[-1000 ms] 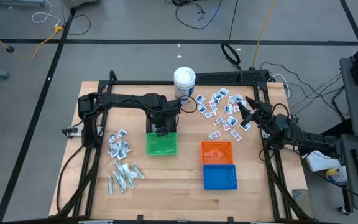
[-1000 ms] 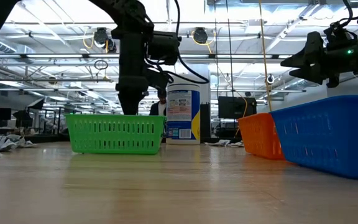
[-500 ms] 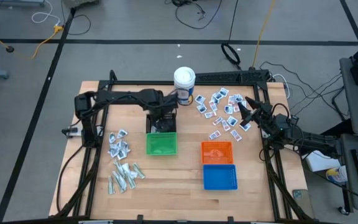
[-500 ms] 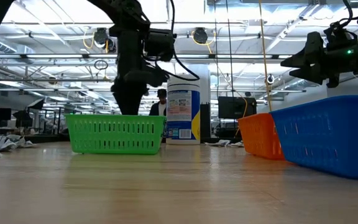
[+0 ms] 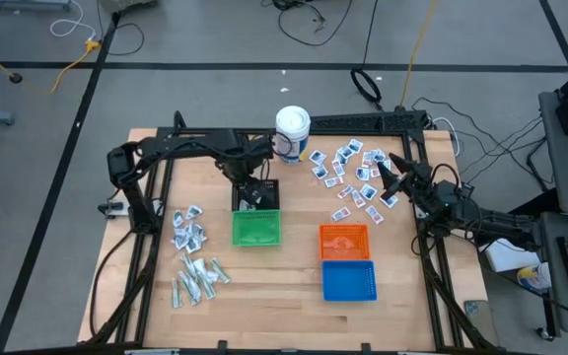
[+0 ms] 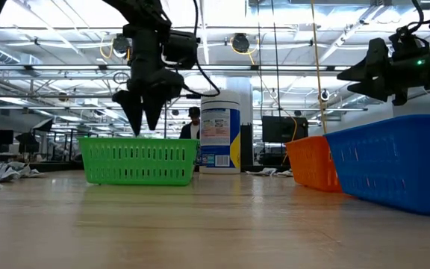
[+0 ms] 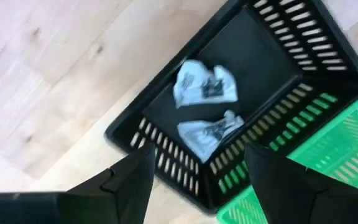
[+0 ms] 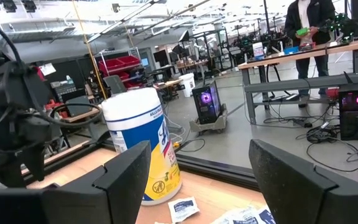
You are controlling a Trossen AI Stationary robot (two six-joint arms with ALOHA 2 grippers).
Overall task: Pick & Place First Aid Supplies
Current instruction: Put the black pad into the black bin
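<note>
Left gripper [image 6: 146, 112] spread open, empty, hanging above black basket [image 7: 241, 81].
Two wrapped packets [image 7: 205, 87] lying in black basket; green basket [image 5: 255, 228], orange basket [image 5: 344, 242], blue basket [image 5: 348, 281] showing nothing inside. Most supplies yet unsorted: white squares [image 5: 351, 177] scattered near canister [image 5: 292, 131], strips [image 5: 197, 280] heaped at table's left. Right gripper [image 5: 387, 177] waiting over the squares, fingers apart, holding nothing. Early stage, by the look of it.
</note>
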